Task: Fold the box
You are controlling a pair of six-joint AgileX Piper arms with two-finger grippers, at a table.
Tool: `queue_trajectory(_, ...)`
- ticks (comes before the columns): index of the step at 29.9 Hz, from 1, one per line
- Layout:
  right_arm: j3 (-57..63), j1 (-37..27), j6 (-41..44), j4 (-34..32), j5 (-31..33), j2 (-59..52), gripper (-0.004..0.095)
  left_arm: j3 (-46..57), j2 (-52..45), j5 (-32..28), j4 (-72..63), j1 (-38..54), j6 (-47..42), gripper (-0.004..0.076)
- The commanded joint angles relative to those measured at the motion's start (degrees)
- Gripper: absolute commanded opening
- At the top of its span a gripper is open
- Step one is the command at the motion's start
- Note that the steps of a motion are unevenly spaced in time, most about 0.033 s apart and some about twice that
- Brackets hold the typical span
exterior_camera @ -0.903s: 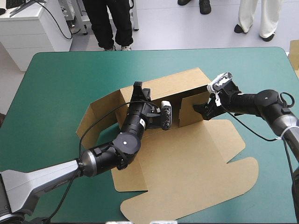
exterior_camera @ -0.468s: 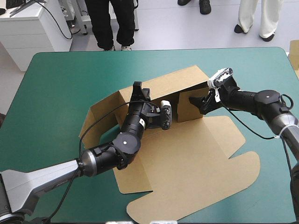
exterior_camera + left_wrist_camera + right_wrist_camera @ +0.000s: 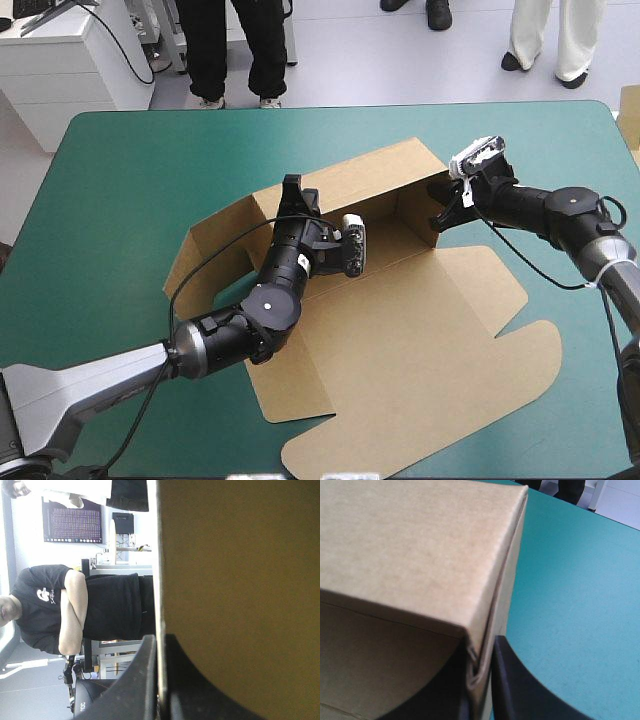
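Both grippers are clamped on the brown box (image 3: 380, 300), which sits mid-table on the teal-green cover (image 3: 120, 180) with its lid panel (image 3: 430, 400) flat toward me. My left gripper (image 3: 160, 639) pinches the rear wall (image 3: 350, 180) near its left end, jaws all but closed on the board's edge. My right gripper (image 3: 481, 652) nips the doubled board at the far right corner, where the side wall (image 3: 415, 215) stands up. I'd use the left pinch as an anchor and press the right corner squarely along its crease, slowly, so it tucks rather than buckling or dragging the sheet.
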Motion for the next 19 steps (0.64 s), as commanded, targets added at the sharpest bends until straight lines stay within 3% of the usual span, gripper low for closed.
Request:
queue_trajectory(1, -2.0, 0.1, -2.0, 2.2, 5.4, -2.3, -0.0023, -1.7, -2.3, -0.5, 3.2, -0.6, -0.7, -0.0032)
queue_trajectory(14, -2.0, 0.1, -2.2, 2.2, 5.4, -2.3, -0.0023, -1.7, -2.6, -0.6, 3.7, -0.6, -0.7, -0.0023)
queue_trajectory(16, -2.0, 0.1, -2.2, 2.2, 5.2, -2.3, -0.0023, -1.7, -3.0, -0.9, 3.7, -0.6, -0.7, 0.0030)
queue_trajectory(19, -2.0, 0.1, -2.2, 2.2, 4.9, -2.3, -0.0023, -1.7, -3.9, -2.4, 3.3, -0.6, -0.7, 0.0181)
